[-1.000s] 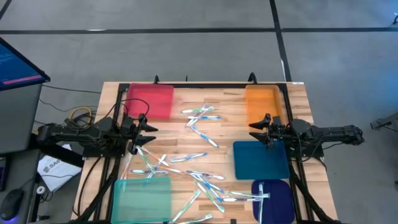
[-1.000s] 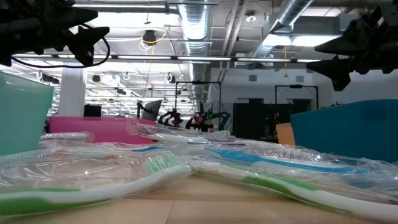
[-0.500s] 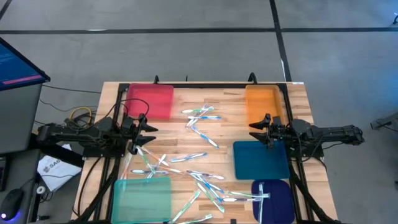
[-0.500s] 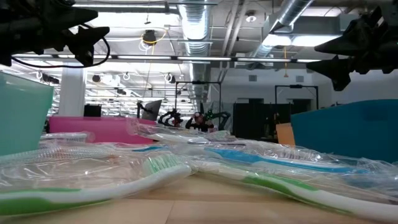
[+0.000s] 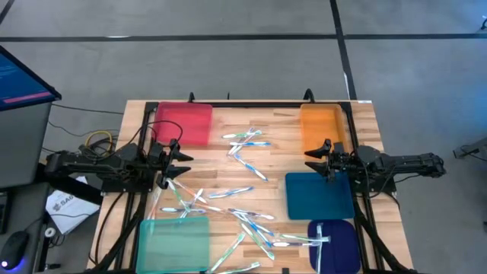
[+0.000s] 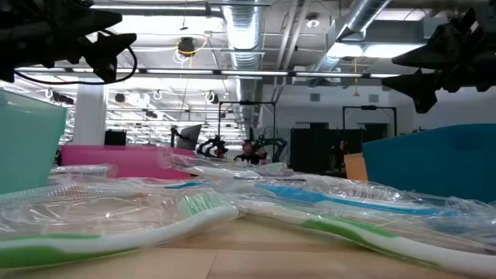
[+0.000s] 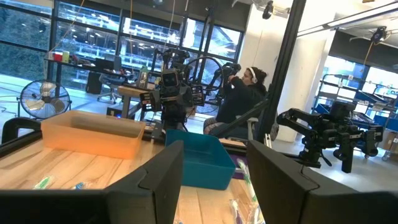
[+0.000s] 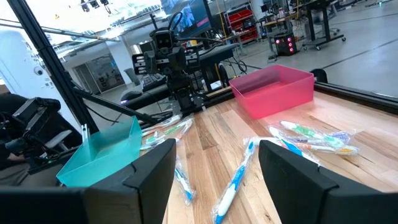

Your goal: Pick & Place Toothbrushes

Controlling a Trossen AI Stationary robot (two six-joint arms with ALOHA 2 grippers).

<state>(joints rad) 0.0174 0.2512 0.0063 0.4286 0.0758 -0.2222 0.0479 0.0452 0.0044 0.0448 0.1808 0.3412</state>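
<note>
Several toothbrushes in clear wrappers lie flat on the wooden table: a small group far of centre (image 5: 245, 141) and a wider scatter toward the near edge (image 5: 243, 219). In the low view a green-and-white one (image 6: 116, 236) lies closest. A toothbrush (image 5: 320, 239) rests across the dark blue tray (image 5: 338, 251). My left gripper (image 5: 183, 156) hangs open above the table's left side, pointing right; its two fingers (image 7: 155, 180) have nothing between them. My right gripper (image 5: 309, 157) hangs open above the right side, pointing left, and is just as bare (image 8: 217, 168).
Five trays ring the table: pink (image 5: 183, 122) far left, orange (image 5: 321, 125) far right, teal-blue (image 5: 319, 194) mid right, dark blue near right, pale green (image 5: 173, 242) near left. Black cables run along both side edges. A person (image 7: 245, 93) sits in the room beyond the table.
</note>
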